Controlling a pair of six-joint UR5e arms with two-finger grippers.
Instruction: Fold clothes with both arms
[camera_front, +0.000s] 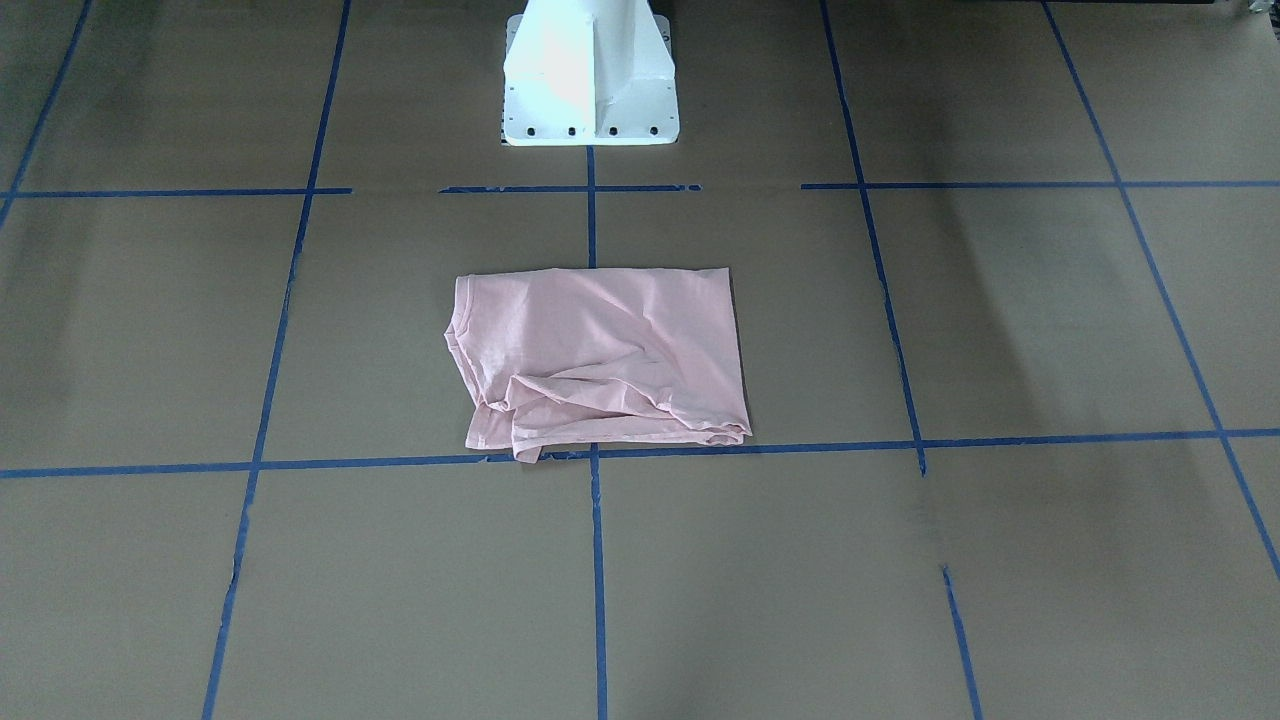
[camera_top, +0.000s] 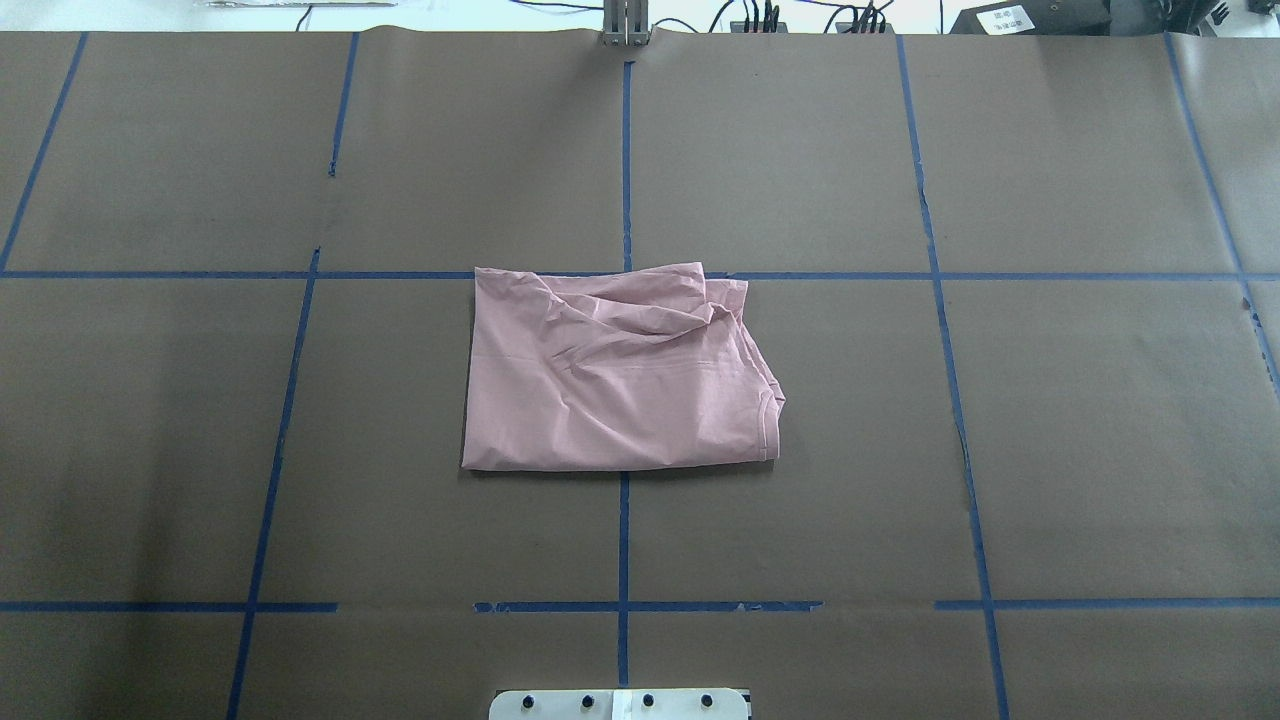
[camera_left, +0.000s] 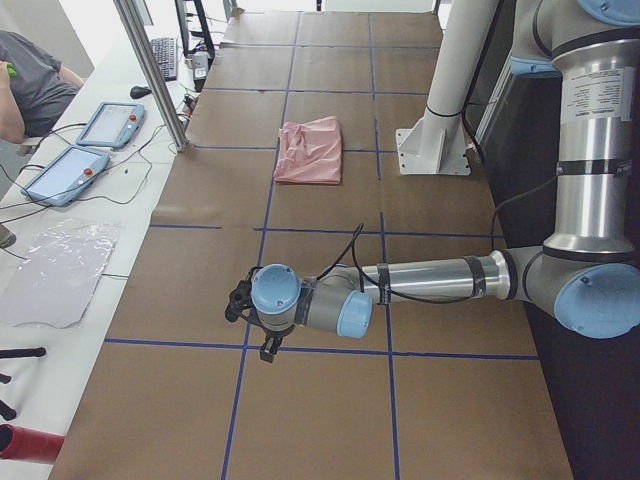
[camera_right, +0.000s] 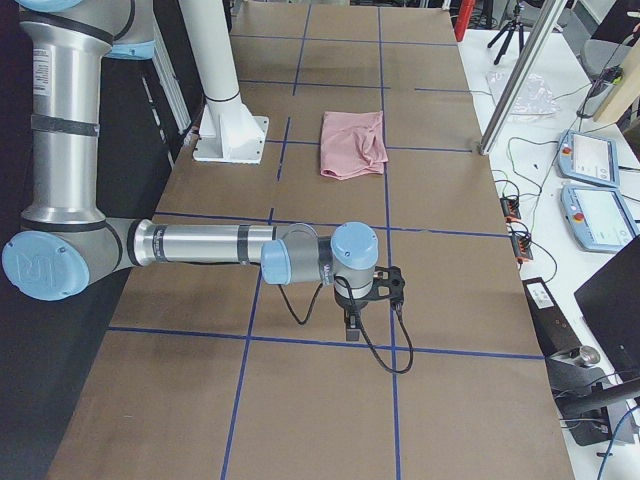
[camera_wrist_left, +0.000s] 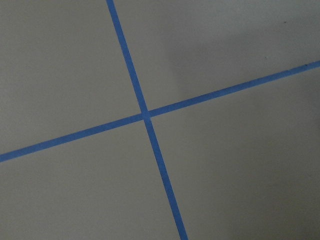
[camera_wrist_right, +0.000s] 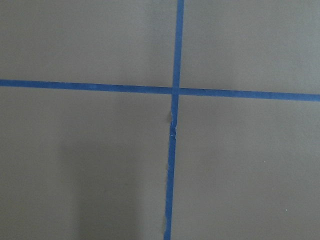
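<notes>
The pale pink T-shirt lies folded into a rough, wrinkled rectangle at the middle of the brown table. Its print is hidden. It also shows in the exterior left view and in the exterior right view. Both arms are stretched low over the table ends, far from the shirt. My left gripper and my right gripper point down above blue tape lines. I cannot tell whether either is open or shut. Both wrist views show only bare table and tape crossings.
The white pedestal base stands behind the shirt. Blue tape lines grid the brown paper. A metal post, teach pendants, cables and a seated operator are along the far table side.
</notes>
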